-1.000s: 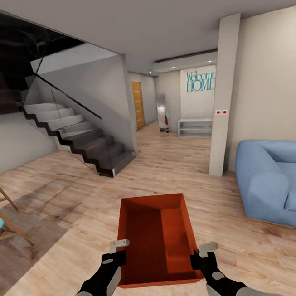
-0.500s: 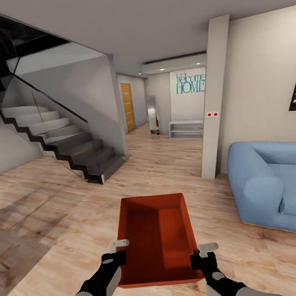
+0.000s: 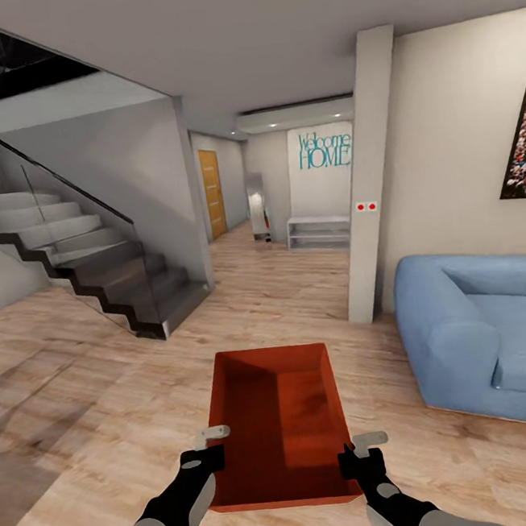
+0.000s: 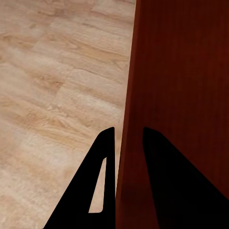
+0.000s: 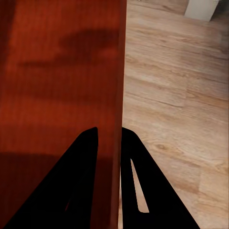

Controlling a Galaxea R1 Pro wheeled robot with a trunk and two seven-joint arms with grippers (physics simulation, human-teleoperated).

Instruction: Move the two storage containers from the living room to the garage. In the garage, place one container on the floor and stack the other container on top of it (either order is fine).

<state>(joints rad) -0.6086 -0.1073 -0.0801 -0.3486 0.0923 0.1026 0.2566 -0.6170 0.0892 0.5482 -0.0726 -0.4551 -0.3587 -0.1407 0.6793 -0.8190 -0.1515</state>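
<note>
One orange-red storage container [image 3: 281,423] is held level in front of me above the living room's light wood-plank floor [image 3: 92,410]. My left gripper [image 3: 206,457] is shut on its left wall near the front corner, and my right gripper [image 3: 358,457] is shut on its right wall. In the left wrist view the black fingers [image 4: 105,181] straddle the container wall [image 4: 176,95]. In the right wrist view the fingers [image 5: 83,181] clamp the thin wall [image 5: 62,71] the same way. The second container, the garage and its grey concrete floor are out of view.
A dark staircase with a glass rail [image 3: 94,273] rises at the left. A blue sofa [image 3: 481,337] stands at the right beside a white pillar [image 3: 364,187]. Between them a hallway runs back to a wooden door [image 3: 212,194] and a white shelf [image 3: 318,231].
The whole view has swung to the right: stairs, pillar and sofa slid left and a wall picture came in at the right. Both grippers keep the same hold on the container.
</note>
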